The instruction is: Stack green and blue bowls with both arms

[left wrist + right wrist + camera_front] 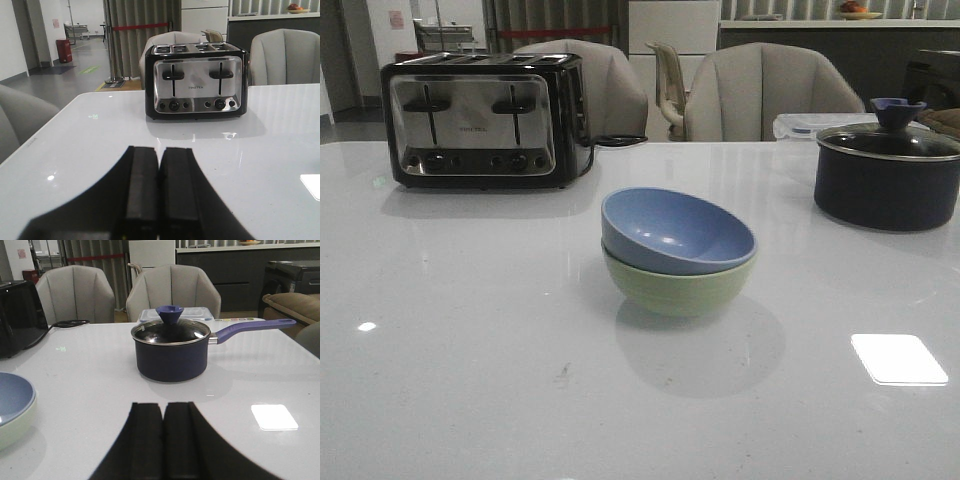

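Already the blue bowl (pixel 678 229) sits nested inside the green bowl (pixel 680 285) at the centre of the table (pixel 470 350), tipped a little so its rim rides higher on the side toward nine o'clock; the stacking looks done. Both bowls appear rigid, probably ceramic or melamine: light enough for one gripper, not slippery, but liable to chip if dropped or knocked. Should either need resetting, the rim is the place to pinch, one finger inside and one outside, since the rounded walls offer nothing else to grip. From the stack, the toaster (pixel 485 120) stands at about ten o'clock and the pot (pixel 885 175) at about two o'clock, both well apart from it. Neither arm shows in the front view, so both seem drawn back toward the robot. The left gripper (pixel 159 200) is held level well above bare table facing the toaster, fingers pressed together with nothing between them. The right gripper (pixel 164 440) faces the pot, its fingers likewise closed and empty, with the bowls off to its side at the frame edge.
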Available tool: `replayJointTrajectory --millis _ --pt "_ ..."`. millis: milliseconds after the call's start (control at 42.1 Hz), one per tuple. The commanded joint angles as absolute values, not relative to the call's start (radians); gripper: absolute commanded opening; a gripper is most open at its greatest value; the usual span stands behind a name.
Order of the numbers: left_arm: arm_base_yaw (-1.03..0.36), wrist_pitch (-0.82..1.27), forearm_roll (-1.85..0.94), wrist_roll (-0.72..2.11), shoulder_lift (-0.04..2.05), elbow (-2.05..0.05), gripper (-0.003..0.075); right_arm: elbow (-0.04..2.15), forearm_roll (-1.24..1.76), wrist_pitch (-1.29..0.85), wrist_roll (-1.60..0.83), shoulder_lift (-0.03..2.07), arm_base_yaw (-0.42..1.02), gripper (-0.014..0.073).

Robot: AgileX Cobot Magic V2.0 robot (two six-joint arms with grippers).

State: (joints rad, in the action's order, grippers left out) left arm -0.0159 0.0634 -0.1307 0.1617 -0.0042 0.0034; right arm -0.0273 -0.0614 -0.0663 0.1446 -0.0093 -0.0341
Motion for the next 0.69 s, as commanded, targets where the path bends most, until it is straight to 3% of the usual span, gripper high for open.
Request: replayJointTrajectory --millis 0,666 --pt "-0.014 -0.026 -0.140 0.162 -0.025 0.026 0.0101 -0.027 -0.042 0.006 0.094 -0.030 -0.042 0.0034" --pt "-0.014 -0.026 -0.140 0.162 -0.025 0.026 0.0101 -0.027 -0.035 0.005 0.088 -0.030 -0.042 0.0034"
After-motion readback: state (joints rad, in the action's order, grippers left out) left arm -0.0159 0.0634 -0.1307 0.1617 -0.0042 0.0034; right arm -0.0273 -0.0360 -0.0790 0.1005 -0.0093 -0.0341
